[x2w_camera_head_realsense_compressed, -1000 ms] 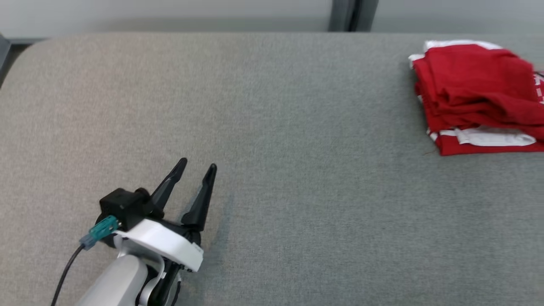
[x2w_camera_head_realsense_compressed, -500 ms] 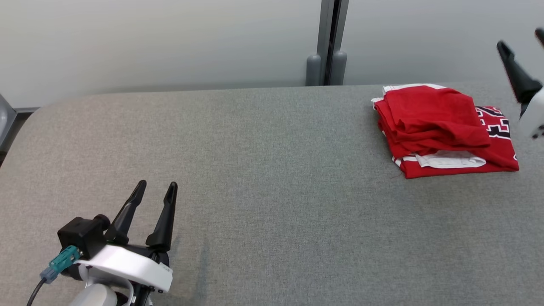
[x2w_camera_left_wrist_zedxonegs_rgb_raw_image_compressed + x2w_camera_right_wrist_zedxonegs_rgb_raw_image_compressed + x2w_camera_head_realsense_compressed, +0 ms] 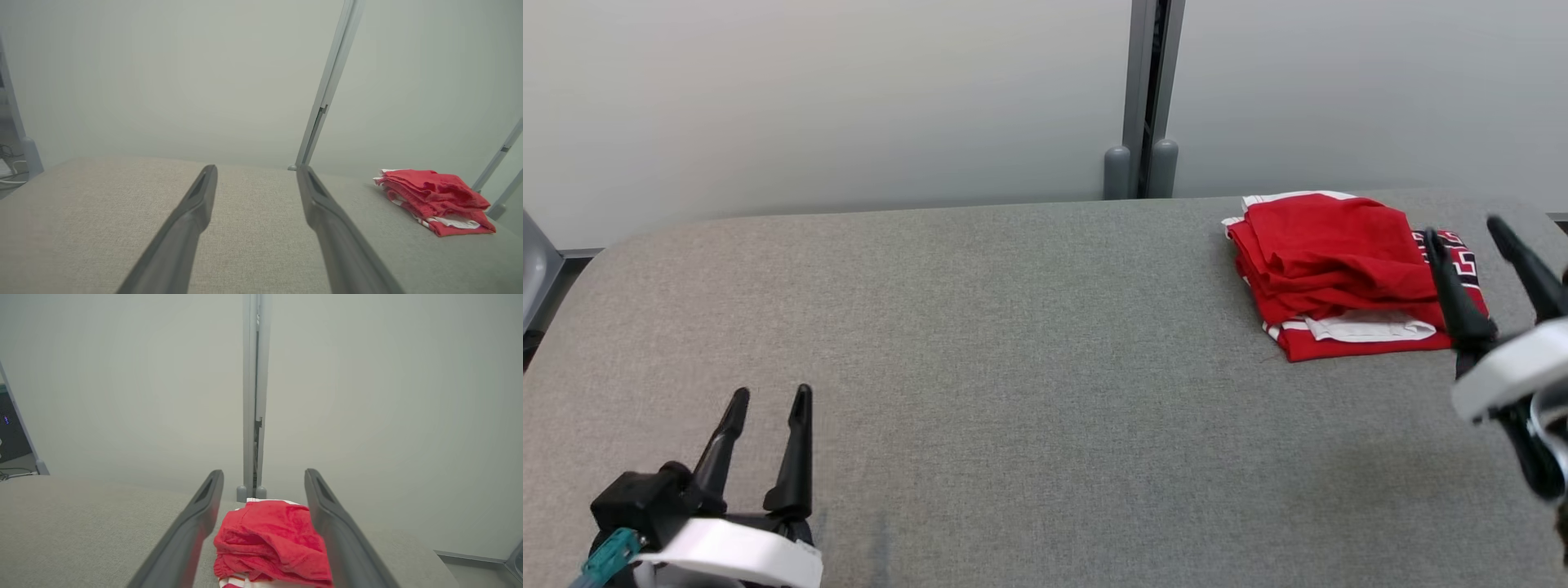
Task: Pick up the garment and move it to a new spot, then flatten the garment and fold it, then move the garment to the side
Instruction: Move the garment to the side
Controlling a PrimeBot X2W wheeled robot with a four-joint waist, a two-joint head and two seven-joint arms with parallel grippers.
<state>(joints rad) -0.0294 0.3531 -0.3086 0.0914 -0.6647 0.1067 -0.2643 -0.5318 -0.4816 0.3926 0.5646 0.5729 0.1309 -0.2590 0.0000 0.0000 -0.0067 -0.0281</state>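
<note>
The garment is a red jersey with white trim and dark lettering, folded into a compact stack at the far right of the grey table. It also appears in the left wrist view, garment, and in the right wrist view, garment, lying beyond the fingers. My right gripper stands open just right of the stack, one finger crossing its right edge in the head view, holding nothing. My left gripper is open and empty at the near left, far from the garment.
A pale wall with a grey vertical post rises behind the table's far edge. The table's rounded left corner lies at the far left. Broad bare grey surface stretches between my two grippers.
The head camera has tilted up, so the wall shows and the garment sits lower and further left. My right gripper has come down into view beside the garment. Both grippers stay open.
</note>
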